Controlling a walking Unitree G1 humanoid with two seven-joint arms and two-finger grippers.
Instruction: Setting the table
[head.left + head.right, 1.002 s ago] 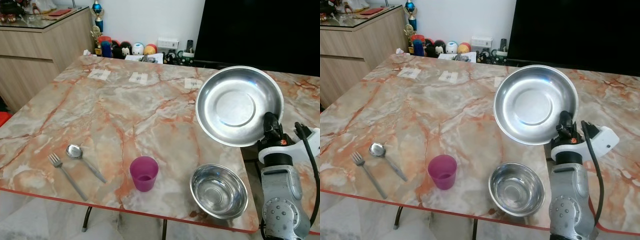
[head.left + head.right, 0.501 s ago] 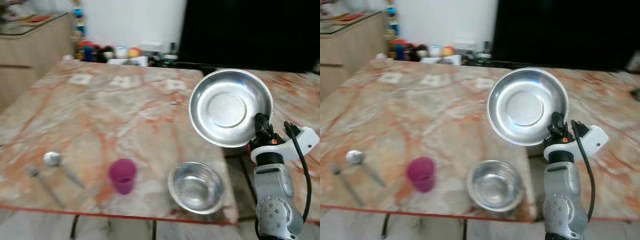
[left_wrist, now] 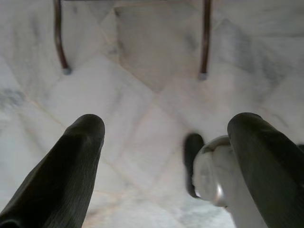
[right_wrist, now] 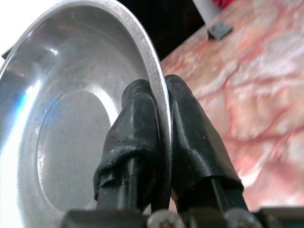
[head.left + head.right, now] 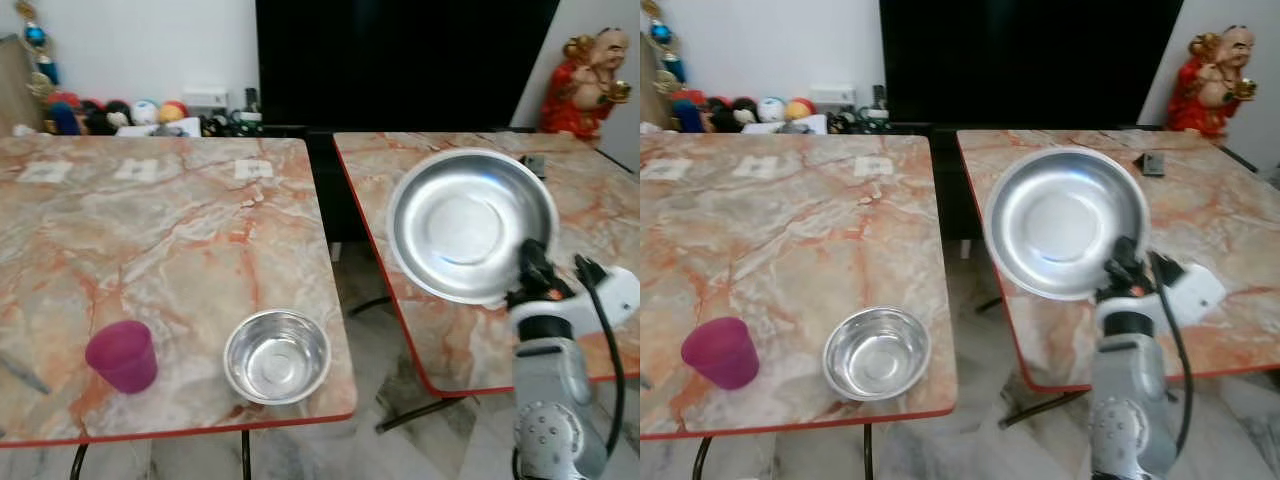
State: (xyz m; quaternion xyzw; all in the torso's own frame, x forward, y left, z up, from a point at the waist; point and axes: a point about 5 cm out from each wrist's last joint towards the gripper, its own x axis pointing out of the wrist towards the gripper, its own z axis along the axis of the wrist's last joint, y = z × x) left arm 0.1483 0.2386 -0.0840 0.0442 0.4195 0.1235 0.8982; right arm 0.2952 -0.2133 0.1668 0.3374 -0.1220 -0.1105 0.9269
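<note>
2 orange-veined marble tables (image 5: 190, 230) stand side by side, the right gripper (image 5: 533, 272) holding a round shiny steel plate (image 5: 470, 224) upright over the right one, its rim pinched between the 2 black fingers (image 4: 137, 133), while the left table carries a small steel bowl (image 5: 277, 355) and purple plastic cup (image 5: 121, 355) near its front edge, and the left gripper (image 3: 161, 156) hangs parted above the floor.

The steel plate (image 4: 71, 118) is wholly inside the head view; its rim hides between the right tool's (image 4: 159, 123) fingers.

Marble tables (image 5: 180, 230) (pale tiled floor (image 3: 142, 95))
</note>
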